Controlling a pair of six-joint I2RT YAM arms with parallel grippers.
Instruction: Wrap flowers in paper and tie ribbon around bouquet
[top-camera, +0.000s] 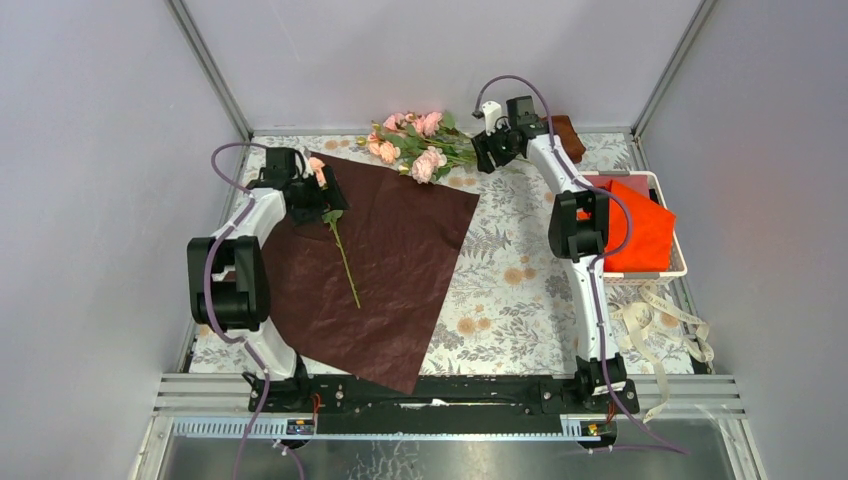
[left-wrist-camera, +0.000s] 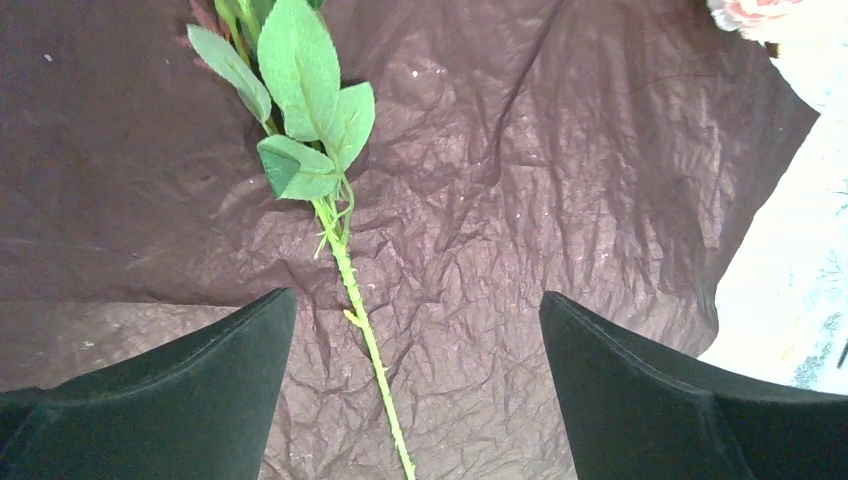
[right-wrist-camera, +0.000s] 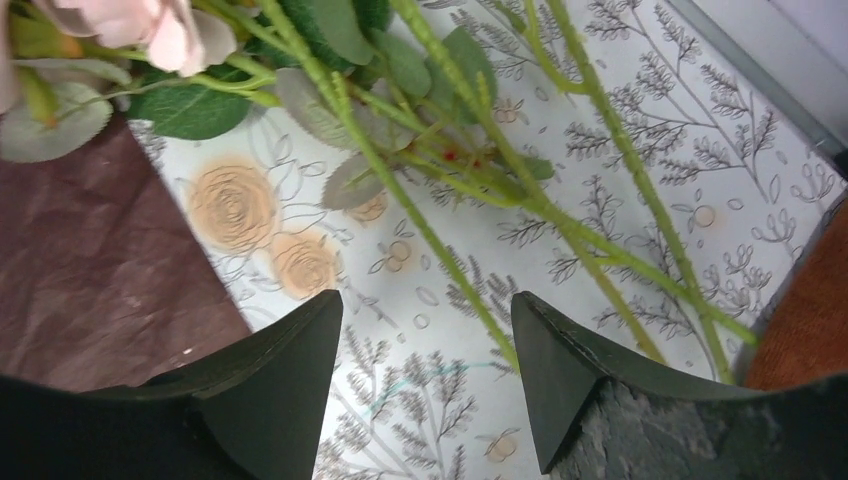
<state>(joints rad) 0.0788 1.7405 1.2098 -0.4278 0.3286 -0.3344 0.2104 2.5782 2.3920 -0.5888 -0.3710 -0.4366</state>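
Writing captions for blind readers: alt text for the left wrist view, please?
A single leafy flower stem lies on crinkled dark maroon paper, seen between the two black fingers of the open left gripper.

Three views for us here. The top cam sits high behind the arm bases and looks down and forward, far enough back that we get the whole tabletop (top-camera: 520, 300) and both arms. The left wrist cam rides right behind the left hand (left-wrist-camera: 418, 294), pointing down, really close over the paper (left-wrist-camera: 560, 160) and a single stem (left-wrist-camera: 365, 335). The right wrist cam looks out past the right hand (right-wrist-camera: 425, 294), close over the flowers (right-wrist-camera: 190, 110) near the tabletop's far edge. We see the paper in all three, and the stem in top and left.
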